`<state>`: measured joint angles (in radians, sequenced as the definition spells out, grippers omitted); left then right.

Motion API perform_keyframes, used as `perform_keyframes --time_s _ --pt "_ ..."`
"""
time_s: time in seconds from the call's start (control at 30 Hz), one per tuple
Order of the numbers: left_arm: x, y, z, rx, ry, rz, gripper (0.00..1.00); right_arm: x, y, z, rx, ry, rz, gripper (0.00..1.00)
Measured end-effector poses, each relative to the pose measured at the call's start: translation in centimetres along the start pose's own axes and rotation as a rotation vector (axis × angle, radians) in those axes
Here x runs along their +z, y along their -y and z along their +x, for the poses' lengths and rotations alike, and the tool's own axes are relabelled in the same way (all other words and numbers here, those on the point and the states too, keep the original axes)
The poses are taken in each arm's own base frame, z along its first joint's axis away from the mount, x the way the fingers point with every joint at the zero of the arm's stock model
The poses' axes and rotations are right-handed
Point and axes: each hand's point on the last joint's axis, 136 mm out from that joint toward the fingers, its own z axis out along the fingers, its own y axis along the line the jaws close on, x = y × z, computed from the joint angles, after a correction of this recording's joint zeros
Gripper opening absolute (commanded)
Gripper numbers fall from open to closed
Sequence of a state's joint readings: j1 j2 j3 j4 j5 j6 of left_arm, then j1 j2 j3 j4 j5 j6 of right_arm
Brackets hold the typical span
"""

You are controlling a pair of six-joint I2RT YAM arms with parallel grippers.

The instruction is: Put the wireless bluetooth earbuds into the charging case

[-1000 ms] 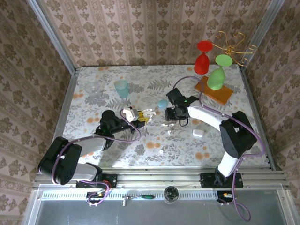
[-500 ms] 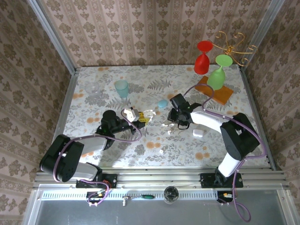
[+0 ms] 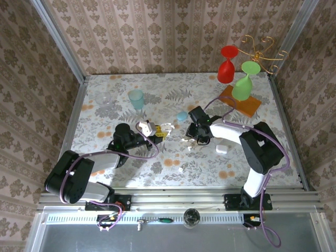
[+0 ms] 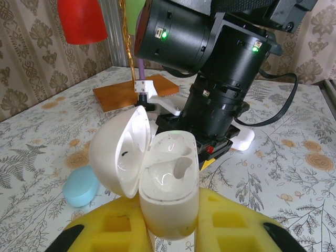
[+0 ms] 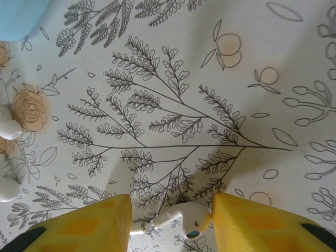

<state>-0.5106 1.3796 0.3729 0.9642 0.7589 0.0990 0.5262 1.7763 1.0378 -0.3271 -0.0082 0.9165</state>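
— What's changed just now?

— The right arm [image 3: 231, 131] has drawn in and dipped its wrist over the loose pieces in the middle of the desk [image 3: 210, 173]; a second ago it sat a little further back; the left side hasn't budged.

— Has it got one yet?

— Not quite, I'd say; the right fingers [image 5: 262, 226] are spread, with one earbud [image 5: 184, 216] lying on the desk between them; it touches one pad, and a gap shows on the other side; so it's bracketed, not pinched.

— And the case?

— The left fingers [image 4: 231, 231] are pinching the charging case [image 4: 168, 199] by its base, held up off the desk; the lid is thrown open and both sockets look empty; it's facing the right arm, so I take it to be waiting for the hand-over.

— So the task's barely begun?

— That's my reading; nothing is seated yet; two more earbuds [image 5: 8, 128] lie off to one side on the desk, and a blue pebble case [image 4: 81, 186] and a second white case [image 3: 222, 149] sit shut nearby.

— Any brand or lettering?

— None I can read; the case is plain white; the only marks are small green lights [image 4: 163, 35] on the right arm's wrist.
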Motion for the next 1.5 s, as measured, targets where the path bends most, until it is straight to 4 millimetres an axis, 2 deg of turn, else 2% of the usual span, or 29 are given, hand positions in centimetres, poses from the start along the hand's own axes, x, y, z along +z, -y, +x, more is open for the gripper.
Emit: perform_keyframes --time_s 0.13,0.43,0.63,0.73,0.9,1.27,1.5 --pt "0.0 0.0 0.0 0.001 0.000 0.000 0.00 0.3 -0.6 -0.1 -0.002 -0.014 -0.012 0.42" --pt "0.0 -0.1 0.0 0.003 0.000 -0.002 0.00 0.2 -3.1 -1.5 -0.055 -0.017 -0.063 0.40" --pt "-0.9 -0.7 0.7 -0.006 0.001 -0.035 0.00 -0.4 -1.9 -1.8 -0.112 -0.015 0.017 0.44" --pt "-1.2 -0.8 0.9 -0.013 -0.001 -0.043 0.00 -0.8 -0.8 -1.7 -0.111 -0.018 0.064 0.43" --pt "-1.2 -0.8 0.6 0.001 0.012 -0.045 0.00 -0.7 -0.1 -1.1 -0.087 -0.038 0.082 0.39" --pt "-1.2 -0.8 0.3 0.002 0.021 -0.043 0.00 0.1 -0.7 0.0 -0.050 -0.093 0.037 0.35" --pt "-1.2 -0.8 0.3 0.002 0.021 -0.042 0.00 0.9 -0.3 0.4 -0.037 -0.111 0.052 0.29"
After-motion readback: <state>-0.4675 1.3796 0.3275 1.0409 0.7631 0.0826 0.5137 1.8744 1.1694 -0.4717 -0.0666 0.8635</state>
